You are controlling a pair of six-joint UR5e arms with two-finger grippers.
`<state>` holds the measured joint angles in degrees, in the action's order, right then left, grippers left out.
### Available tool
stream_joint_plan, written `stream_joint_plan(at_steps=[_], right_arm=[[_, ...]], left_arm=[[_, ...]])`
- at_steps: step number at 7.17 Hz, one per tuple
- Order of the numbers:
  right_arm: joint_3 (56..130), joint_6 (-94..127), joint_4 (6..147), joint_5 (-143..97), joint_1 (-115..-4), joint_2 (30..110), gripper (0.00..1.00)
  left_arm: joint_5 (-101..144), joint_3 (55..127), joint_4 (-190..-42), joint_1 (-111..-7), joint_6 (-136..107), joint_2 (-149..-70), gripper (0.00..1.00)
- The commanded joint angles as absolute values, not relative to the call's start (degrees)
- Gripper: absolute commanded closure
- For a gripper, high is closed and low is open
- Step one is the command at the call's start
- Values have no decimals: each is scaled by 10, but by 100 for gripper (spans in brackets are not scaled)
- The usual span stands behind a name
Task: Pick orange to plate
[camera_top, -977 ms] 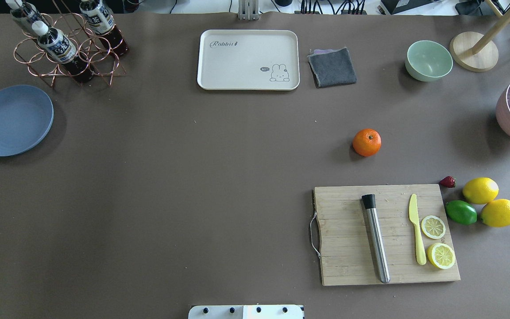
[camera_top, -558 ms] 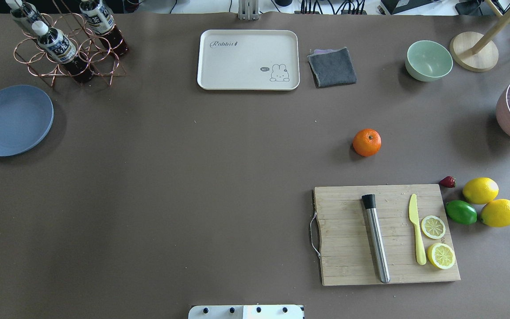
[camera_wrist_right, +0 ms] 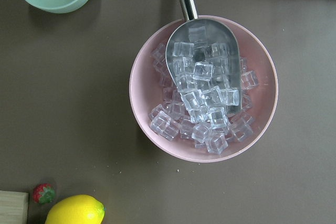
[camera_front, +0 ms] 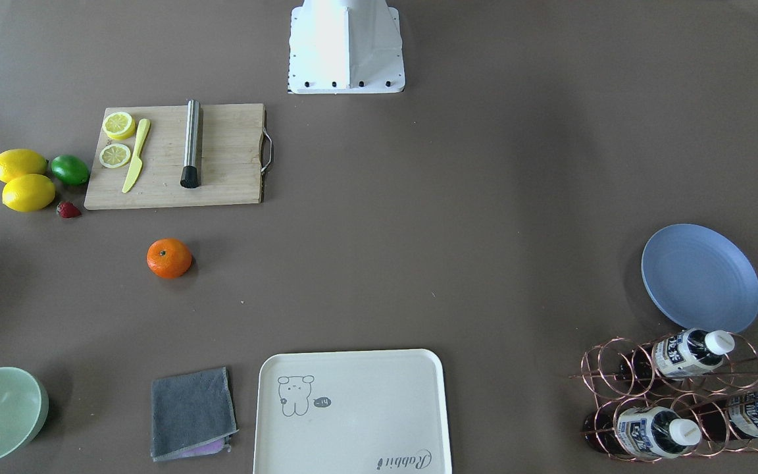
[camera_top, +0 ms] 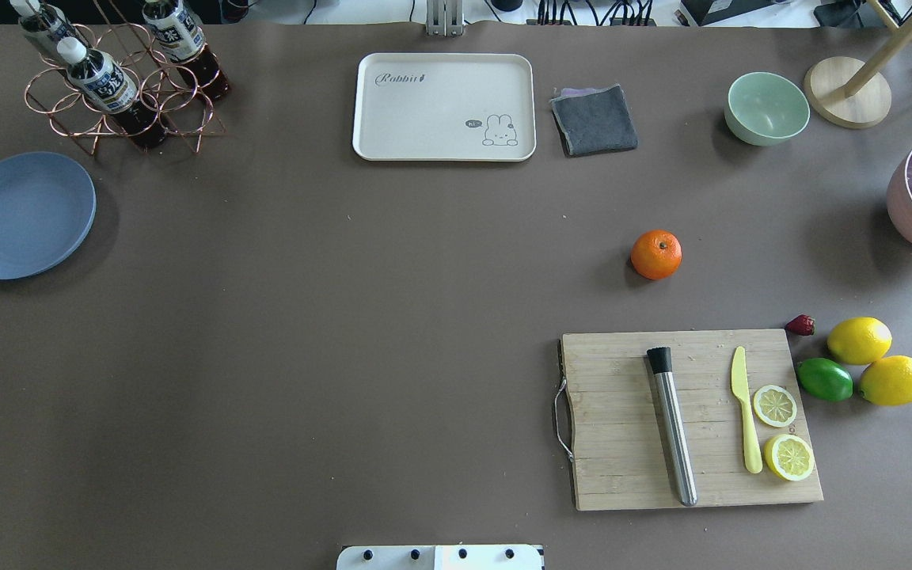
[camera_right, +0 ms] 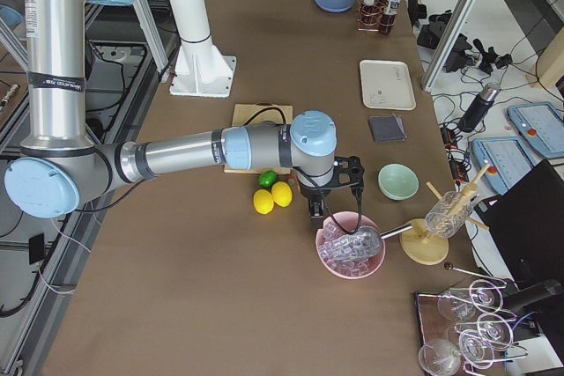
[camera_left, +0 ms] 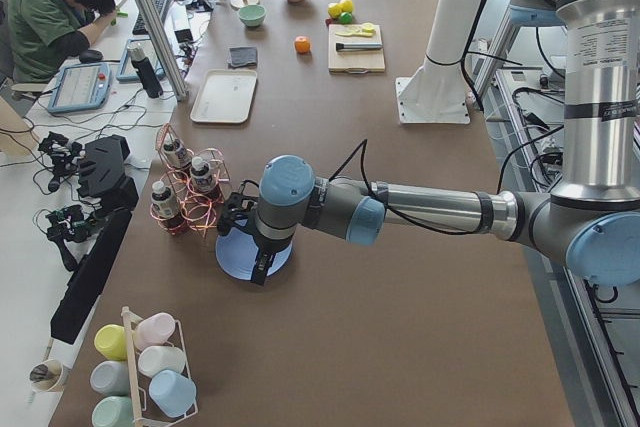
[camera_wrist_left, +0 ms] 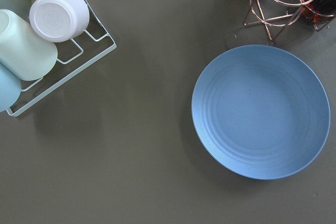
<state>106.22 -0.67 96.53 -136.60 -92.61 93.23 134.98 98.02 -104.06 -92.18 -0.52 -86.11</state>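
Orange (camera_top: 655,254) sits alone on bare table just beyond the cutting board (camera_top: 693,419), probably free for a grasp from above. Blue plate (camera_top: 20,214) lies far across from the board, beneath the left gripper (camera_left: 262,269). Right gripper (camera_right: 335,204) hangs past the board, above an ice bowl (camera_wrist_right: 137,72). Both grippers' fingers are apart.

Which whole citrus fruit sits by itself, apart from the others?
The orange, alone on the table beyond the cutting board. The two lemons and the lime cluster together off the board's right edge.
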Motion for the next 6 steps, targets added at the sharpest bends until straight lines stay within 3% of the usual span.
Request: stream_joint_plan(at_steps=[1, 6], right_arm=[[1059, 14, 965, -1365, -925, 924, 0], [1057, 16, 964, -1363, -917, 919, 0]], left_arm=[[1351, 955, -1035, -920, -6, -880, 2], [1352, 923, -1067, -880, -5, -885, 2]])
